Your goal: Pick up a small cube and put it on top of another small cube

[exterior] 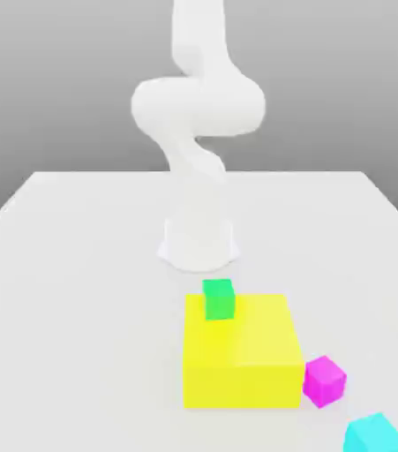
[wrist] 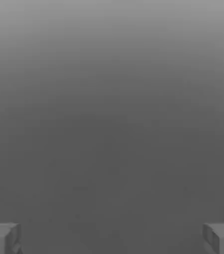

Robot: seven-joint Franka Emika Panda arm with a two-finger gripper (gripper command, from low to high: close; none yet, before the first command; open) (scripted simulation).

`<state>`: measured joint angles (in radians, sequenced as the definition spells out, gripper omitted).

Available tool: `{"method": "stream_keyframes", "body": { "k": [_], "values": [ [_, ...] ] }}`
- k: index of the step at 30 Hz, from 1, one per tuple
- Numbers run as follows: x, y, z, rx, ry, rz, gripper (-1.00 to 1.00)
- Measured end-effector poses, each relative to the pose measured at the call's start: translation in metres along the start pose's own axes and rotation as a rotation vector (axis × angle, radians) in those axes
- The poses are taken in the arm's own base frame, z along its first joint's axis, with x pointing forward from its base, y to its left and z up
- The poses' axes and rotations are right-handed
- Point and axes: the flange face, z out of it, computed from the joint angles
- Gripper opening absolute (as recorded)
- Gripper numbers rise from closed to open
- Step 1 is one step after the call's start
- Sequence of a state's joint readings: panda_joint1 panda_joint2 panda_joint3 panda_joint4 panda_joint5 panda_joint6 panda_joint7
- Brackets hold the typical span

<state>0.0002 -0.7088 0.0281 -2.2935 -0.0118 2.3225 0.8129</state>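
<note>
The hand [wrist: 112,239] is open, empty. Cyan cube [exterior: 375,434] sits lower right, cut by the frame's bottom edge; the table [exterior: 87,309] is bare at left.

The pale table [exterior: 87,309] carries the white arm's base [exterior: 199,245], the yellow block [exterior: 242,353] in front of it, the magenta cube [exterior: 325,382] just beside the block, and the cyan cube [exterior: 375,435] toward the exterior view's lower right corner.

A simulated tabletop robot scene, shown by a white arm [exterior: 199,115] on a plain pale surface [exterior: 87,309] against grey
</note>
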Motion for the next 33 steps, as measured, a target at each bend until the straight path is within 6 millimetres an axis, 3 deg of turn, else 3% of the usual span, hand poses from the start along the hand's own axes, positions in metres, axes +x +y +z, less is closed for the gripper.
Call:
{"method": "stream_keyframes", "body": {
  "k": [9,17,23,30,33],
  "values": [
    [-0.049,-0.034,0.154,-0.159,-0.153,-0.096,0.00],
    [-0.127,-0.039,0.280,-0.271,-0.306,-0.187,0.00],
    [-0.203,-0.024,0.361,-0.342,-0.432,-0.250,0.00],
    [-0.303,0.010,0.436,-0.412,-0.589,-0.308,0.00],
    [-0.330,0.029,0.468,-0.419,-0.608,-0.313,0.00]
  ]
}}
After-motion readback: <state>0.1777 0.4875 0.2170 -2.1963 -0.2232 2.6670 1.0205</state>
